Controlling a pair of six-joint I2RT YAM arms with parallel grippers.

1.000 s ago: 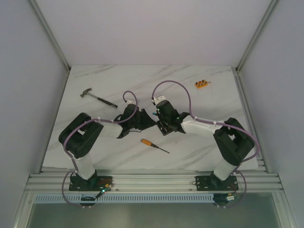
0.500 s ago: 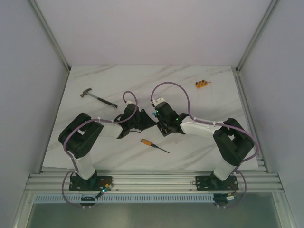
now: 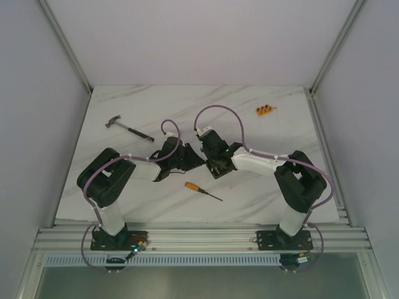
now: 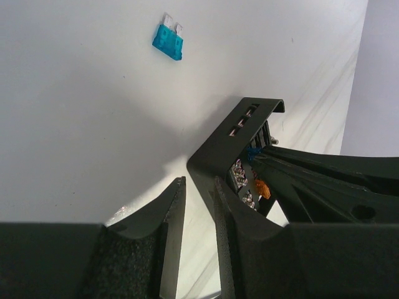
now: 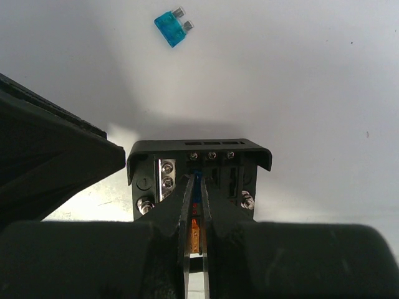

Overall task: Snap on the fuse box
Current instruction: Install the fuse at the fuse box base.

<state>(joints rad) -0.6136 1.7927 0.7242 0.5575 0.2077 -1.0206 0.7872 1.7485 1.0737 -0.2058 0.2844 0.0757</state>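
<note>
Fuse box (image 5: 206, 147), black and open-topped, stands on the white marbled counter (image 3: 280, 193) near its middle; from overhead it is all but hidden where the two arms' tips meet. The left gripper (image 4: 198, 182) meets it from the left. Its fingers (image 4: 171, 224) are a narrow slot apart, and the corner of the box's side wall runs into that slot, so they appear to pinch the wall; the rest of that wall is cut off behind them. The right gripper (image 5: 197, 182) reaches into the fuse box from the near side, closed to a thin slit, and its bulk covers the box's near half. A hammer (image 3: 128, 128) lies well off toward the far left. A screwdriver (image 3: 201, 190) with an orange handle lies just on the arm-base side of the grippers. A small orange block (image 3: 264, 111) with dark dots sits toward the far right. A loose blue fuse (image 5: 173, 26) lies on the counter beyond the box, apart from it. Inside the box, silver screw heads (image 5: 166, 184) show. An orange sliver (image 5: 194, 235) sits in the right gripper's slit and a blue speck at its tips, but whether either is gripped cannot be told. A round mark on the box's left inner face is too small to read
</note>
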